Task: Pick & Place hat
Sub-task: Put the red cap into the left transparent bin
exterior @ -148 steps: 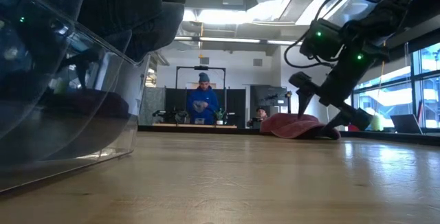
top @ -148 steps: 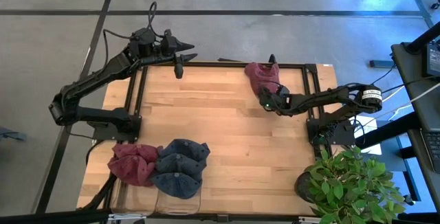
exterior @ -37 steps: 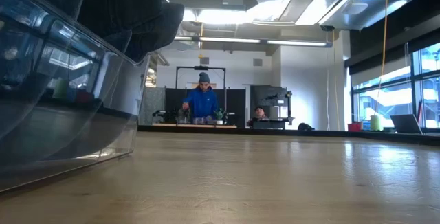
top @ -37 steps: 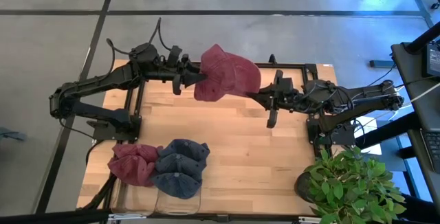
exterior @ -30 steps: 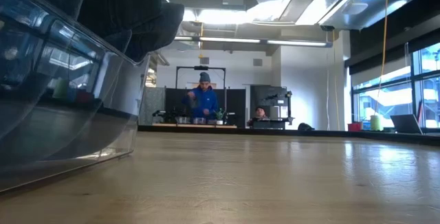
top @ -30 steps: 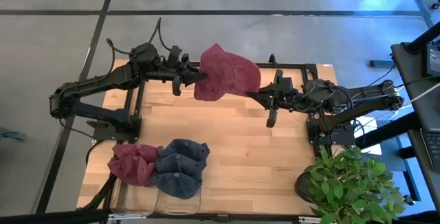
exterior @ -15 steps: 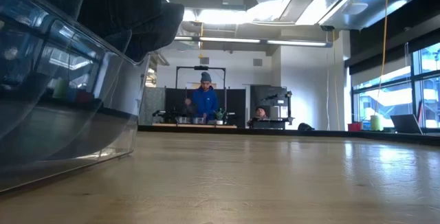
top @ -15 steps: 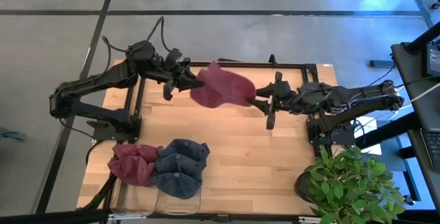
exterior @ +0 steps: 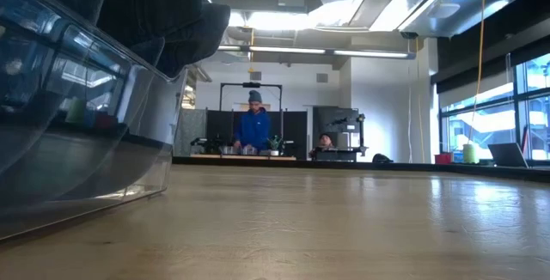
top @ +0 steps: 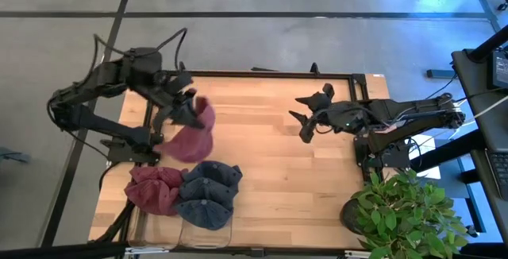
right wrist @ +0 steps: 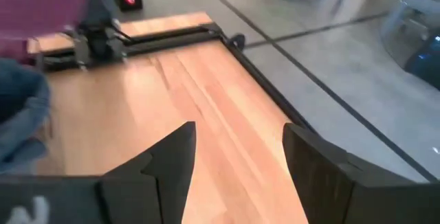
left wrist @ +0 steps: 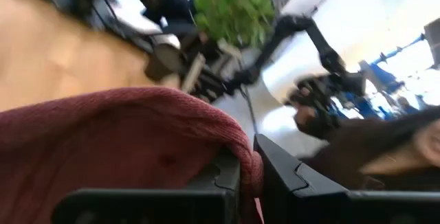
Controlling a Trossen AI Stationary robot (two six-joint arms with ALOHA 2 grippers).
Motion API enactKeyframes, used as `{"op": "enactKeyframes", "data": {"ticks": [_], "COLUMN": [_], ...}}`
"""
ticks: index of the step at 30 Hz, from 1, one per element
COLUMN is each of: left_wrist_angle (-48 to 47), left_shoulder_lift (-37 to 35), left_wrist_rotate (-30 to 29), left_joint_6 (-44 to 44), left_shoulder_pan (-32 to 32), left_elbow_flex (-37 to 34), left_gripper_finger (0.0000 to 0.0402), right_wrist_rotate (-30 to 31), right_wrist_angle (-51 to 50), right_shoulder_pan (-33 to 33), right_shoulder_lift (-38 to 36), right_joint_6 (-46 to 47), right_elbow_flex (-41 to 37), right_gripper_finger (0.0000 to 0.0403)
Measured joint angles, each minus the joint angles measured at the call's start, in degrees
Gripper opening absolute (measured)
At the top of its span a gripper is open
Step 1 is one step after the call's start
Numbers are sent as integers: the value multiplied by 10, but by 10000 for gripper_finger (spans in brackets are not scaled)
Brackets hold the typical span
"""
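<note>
Maroon hat point(top: 193, 136) (blue hats point(top: 208, 193) below)

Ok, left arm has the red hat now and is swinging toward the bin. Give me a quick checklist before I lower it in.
1. Left gripper shut on the red hat: ok, cloth is pinched between the fingers in the left wrist view.
2. Right gripper let go: ok, it is open, empty and apart from the hat.
3. Hat off the table: ok, it hangs from the left gripper.
4. Hat above the clear bin: not ok, it is short of the bin.
5. Room in the bin: cannot tell; the hats piled there spill over its rim.
</note>
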Motion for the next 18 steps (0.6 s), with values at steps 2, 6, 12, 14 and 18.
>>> {"op": "enactKeyframes", "data": {"ticks": [2, 6, 12, 14, 18], "left_wrist_angle": [-38, -110, -142, -142, -142], "left_shoulder_lift": [0, 0, 4, 7, 9], "left_wrist_rotate": [-12, -60, -69, -66, -75], "left_joint_6": [-29, -80, -174, -211, -282], "left_shoulder_pan": [-31, -107, -226, -265, -336], "left_elbow_flex": [24, 55, 55, 55, 55], "left_gripper_finger": [21, 21, 21, 21, 21], "right_wrist_rotate": [0, 0, 0, 0, 0], "right_wrist_angle": [-9, -38, -75, -82, -84], "right_shoulder_pan": [-9, -24, -43, -50, -60], "right_shoulder_lift": [9, 33, 75, 90, 117], "right_joint_6": [9, 31, 85, 100, 141], "right_elbow_flex": [0, 0, 0, 0, 0], "right_gripper_finger": [219, 219, 219, 219, 220]}}
